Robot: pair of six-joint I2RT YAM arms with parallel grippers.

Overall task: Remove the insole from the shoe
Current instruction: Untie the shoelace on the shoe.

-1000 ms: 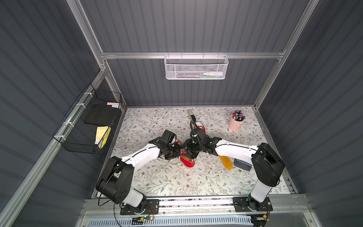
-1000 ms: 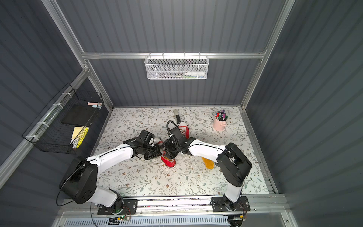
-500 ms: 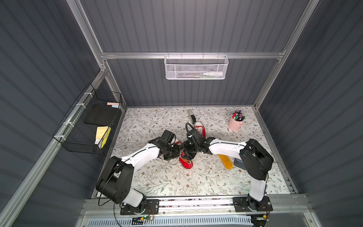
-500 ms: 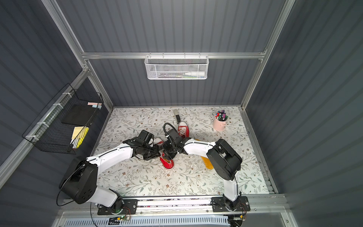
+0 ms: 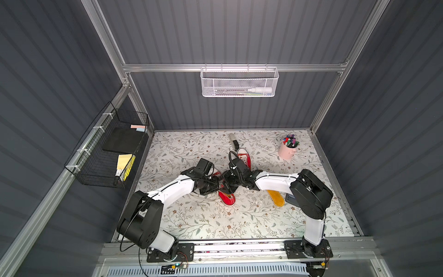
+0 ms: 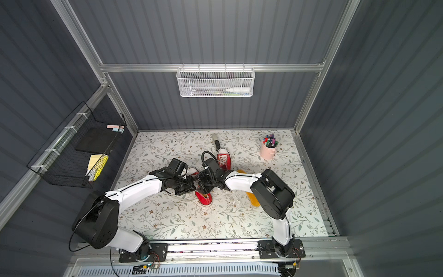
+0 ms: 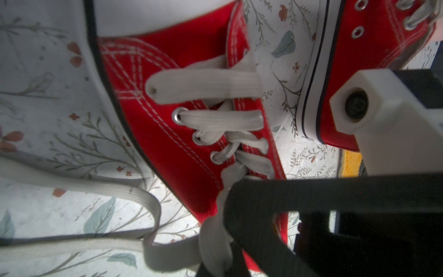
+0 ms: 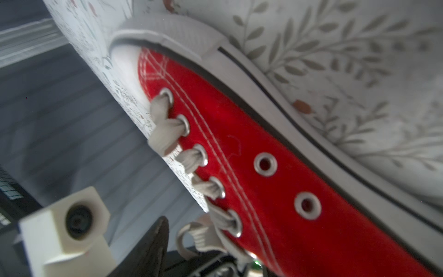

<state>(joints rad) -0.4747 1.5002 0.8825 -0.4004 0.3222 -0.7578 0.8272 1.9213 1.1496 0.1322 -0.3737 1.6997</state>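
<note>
Action is centring on the red canvas lace-up sneaker lying mid-bench on the floral-patterned bench. The left gripper is sitting fully closed by the white laces, though what it's pinching isn't showing. The right gripper is crowding the collar, its jaws part open. A yellow foam insole is lying loose toward the right edge, so I'm judging one removal done, while this shoe's insole isn't appearing.
</note>
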